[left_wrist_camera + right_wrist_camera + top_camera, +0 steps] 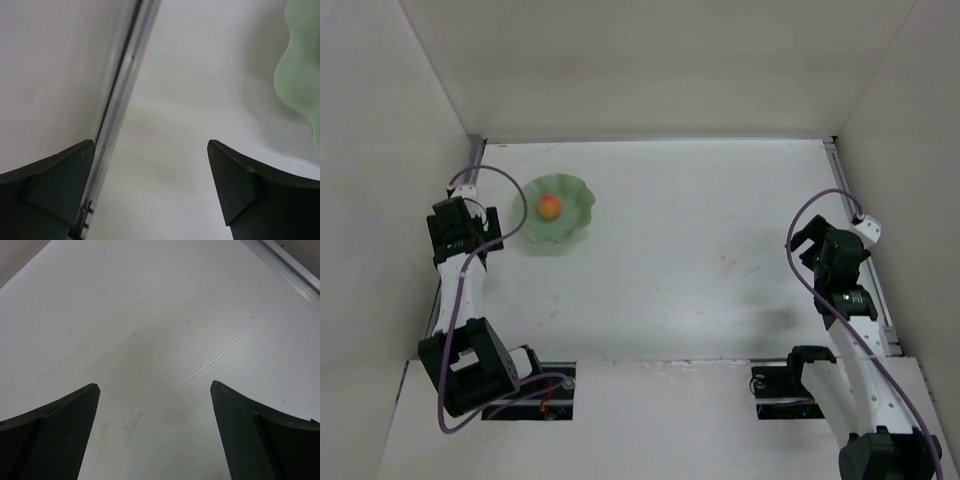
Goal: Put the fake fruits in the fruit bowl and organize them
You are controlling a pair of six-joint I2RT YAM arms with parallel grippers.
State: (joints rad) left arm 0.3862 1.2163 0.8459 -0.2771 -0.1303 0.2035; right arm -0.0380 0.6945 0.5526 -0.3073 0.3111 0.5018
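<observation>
A small orange-yellow fake fruit (550, 206) with a red blush lies inside the pale mint-green fruit bowl (576, 218), which stands at the back left of the table. My left gripper (470, 212) hangs just left of the bowl, open, with nothing between its fingers; in the left wrist view the left gripper (151, 145) spans bare table and a slice of the bowl's wavy rim (298, 75) shows at the right edge. My right gripper (807, 242) is open and empty far to the right, and the right wrist view shows the right gripper (155, 385) over bare table.
White walls close the table on the left, back and right. A metal rail (120, 110) runs along the left wall right beside my left gripper. Another rail (287, 267) runs along the right edge.
</observation>
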